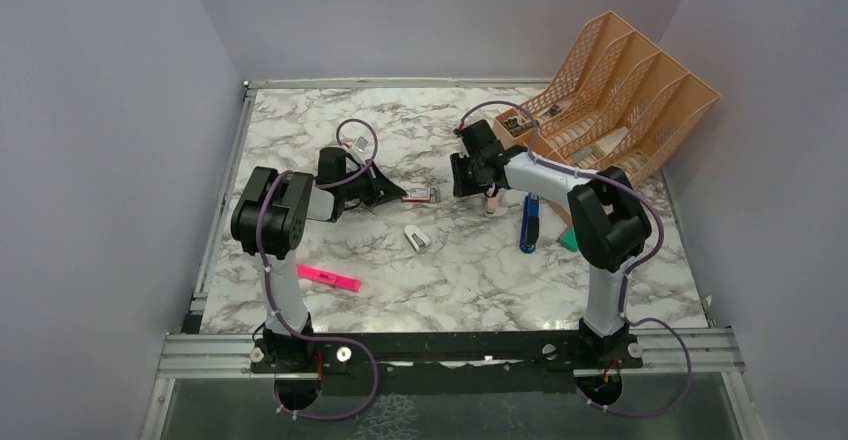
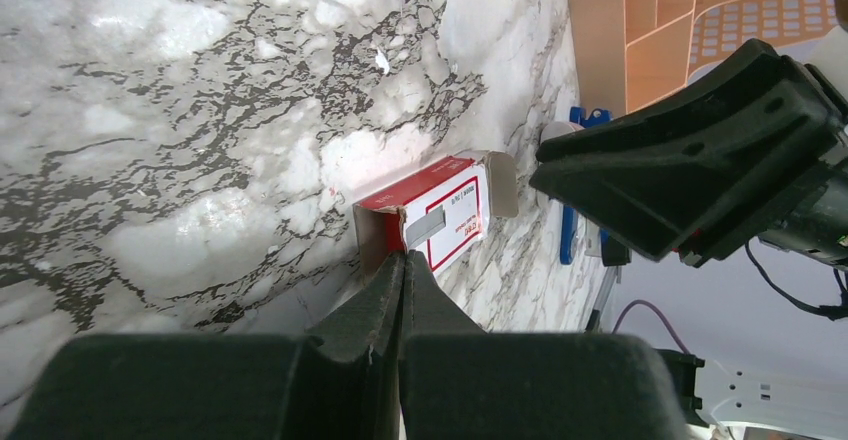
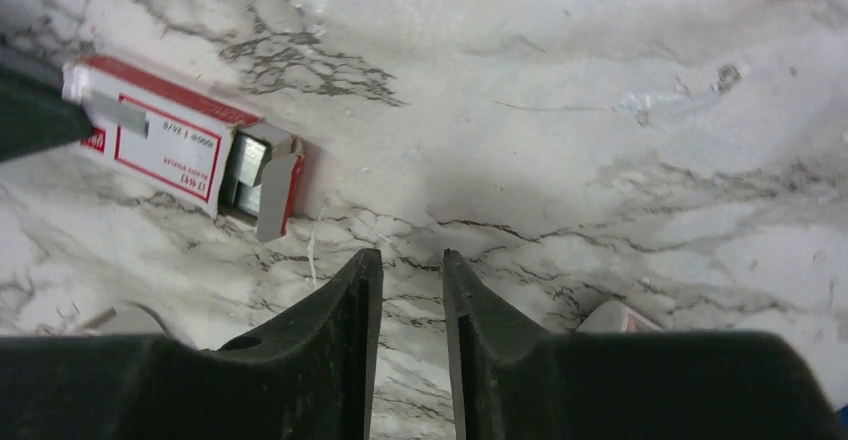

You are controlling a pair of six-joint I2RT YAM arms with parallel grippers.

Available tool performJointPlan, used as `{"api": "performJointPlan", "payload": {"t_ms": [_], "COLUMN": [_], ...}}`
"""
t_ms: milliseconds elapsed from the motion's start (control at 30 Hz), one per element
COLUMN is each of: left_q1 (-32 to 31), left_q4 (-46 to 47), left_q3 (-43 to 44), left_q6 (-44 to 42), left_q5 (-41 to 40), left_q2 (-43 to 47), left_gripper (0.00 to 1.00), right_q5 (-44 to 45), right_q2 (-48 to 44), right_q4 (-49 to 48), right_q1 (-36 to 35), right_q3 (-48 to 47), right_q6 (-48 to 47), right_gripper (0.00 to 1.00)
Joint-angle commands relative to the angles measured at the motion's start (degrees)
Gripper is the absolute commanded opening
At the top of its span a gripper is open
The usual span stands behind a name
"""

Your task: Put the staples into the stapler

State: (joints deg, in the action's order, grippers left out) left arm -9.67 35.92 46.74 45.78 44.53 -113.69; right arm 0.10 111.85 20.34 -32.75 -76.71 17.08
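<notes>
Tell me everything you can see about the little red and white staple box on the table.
The staple box is small, cardboard by the look, white-faced with red edges, its print unreadable. It lies flat on the marble table. One end is open, flap swung out, showing grey staples inside. A grey strip sits on its top at the other end, where the shut left gripper meets it.

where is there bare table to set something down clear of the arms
Biggest free patch: the near-centre marble table, between the pink highlighter and the right arm's base. Also bare: the far edge left of the orange file rack. Crowded: mid-table, where the left claw and right claw meet at the staple box, and in front of the rack.
</notes>
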Motion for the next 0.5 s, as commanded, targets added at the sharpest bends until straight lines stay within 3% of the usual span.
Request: {"api": "performJointPlan", "payload": {"t_ms": [0, 167, 367, 467], "left_q1": [0.2, 0.2, 0.2, 0.2], "left_q4": [0.9, 0.9, 0.9, 0.9], "left_q3": [-0.4, -0.3, -0.2, -0.2], "left_q6": [-1.4, -1.3, -1.2, -1.2], "left_q5": [2.0, 2.1, 2.1, 2.1], "left_q2": [1.1, 1.0, 0.8, 0.7], "left_gripper": [0.00, 0.00, 0.00, 0.00], "right_q5": [-11.9, -14.9, -12.9, -11.2], "right_q2": [-3.3, -1.9, 2.5, 4.2], "right_q4": [-6.0, -6.4, -3.6, -3.0], "right_q1": [0.0, 0.0, -0.7, -1.0], "right_q3": [1.6, -0.5, -4.8, -5.8], "right_q6": [-2.6, -2.0, -1.8, -1.3], "right_gripper": [0.45, 0.61, 0.64, 0.59]}}
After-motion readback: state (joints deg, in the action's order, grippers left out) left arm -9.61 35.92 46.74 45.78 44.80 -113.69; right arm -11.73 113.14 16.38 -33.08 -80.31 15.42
